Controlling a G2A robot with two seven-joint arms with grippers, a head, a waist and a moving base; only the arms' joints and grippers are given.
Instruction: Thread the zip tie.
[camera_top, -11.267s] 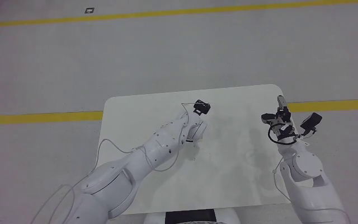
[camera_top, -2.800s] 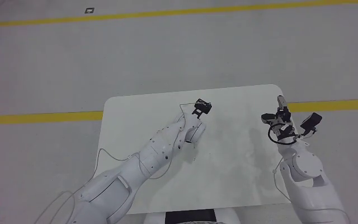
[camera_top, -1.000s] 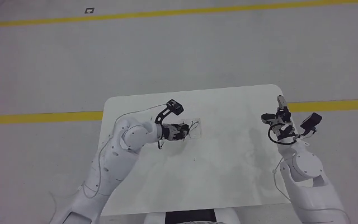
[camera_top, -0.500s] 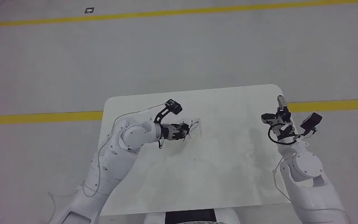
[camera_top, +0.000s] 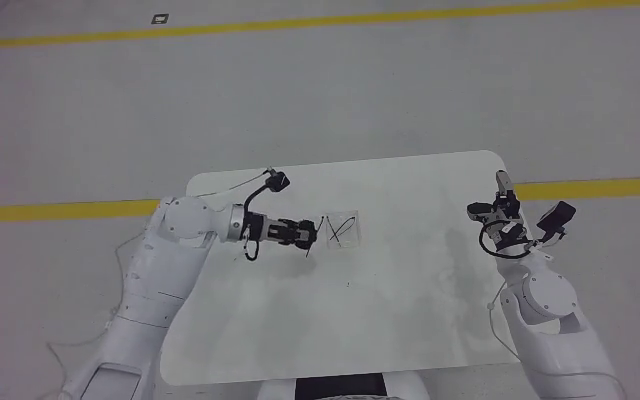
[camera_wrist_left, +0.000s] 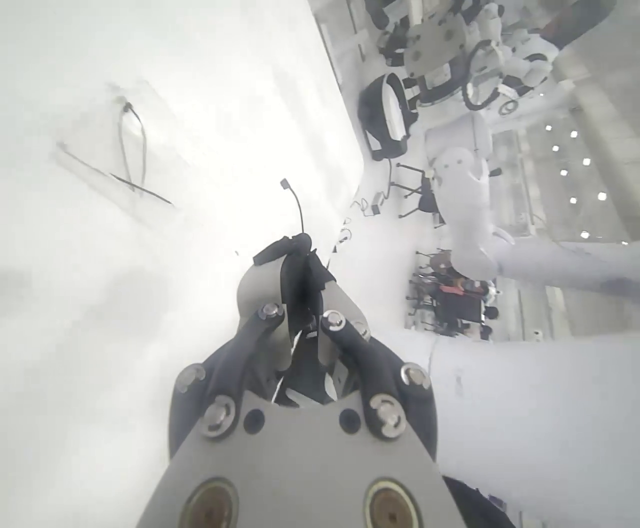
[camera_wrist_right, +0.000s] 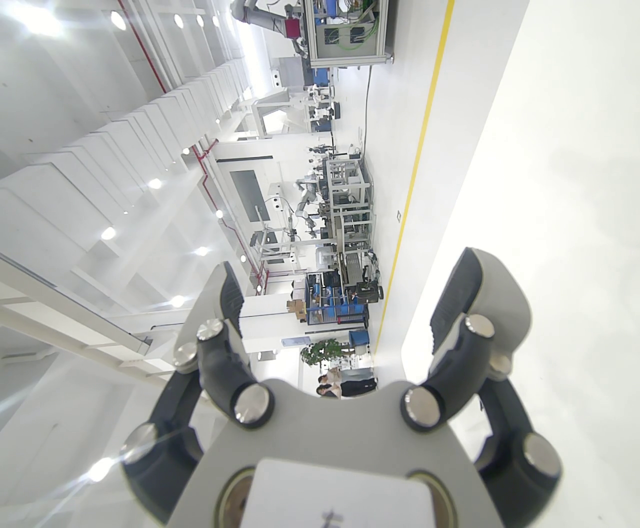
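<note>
My left gripper (camera_top: 302, 234) (camera_wrist_left: 295, 252) is over the left middle of the white table (camera_top: 420, 300). It is shut on a thin black zip tie (camera_wrist_left: 299, 212) (camera_top: 308, 247), whose small square head sticks out beyond the fingertips. Just beyond it, a clear flat sleeve (camera_top: 357, 228) (camera_wrist_left: 157, 125) lies on the table. Loose black zip ties (camera_top: 338, 232) (camera_wrist_left: 116, 175) lie on it, one of them bent into a loop. My right gripper (camera_top: 505, 190) (camera_wrist_right: 345, 290) is at the table's right edge, open, with nothing between its fingers.
The table's right edge (camera_wrist_right: 450, 210) runs beside my right gripper, with grey floor and a yellow line (camera_top: 300, 22) beyond. Bare tabletop lies between the two arms and towards the front edge.
The left arm has swung out to the left, and its gripper has drawn back from the clear sleeve with a zip tie in it. The right arm has kept still.
</note>
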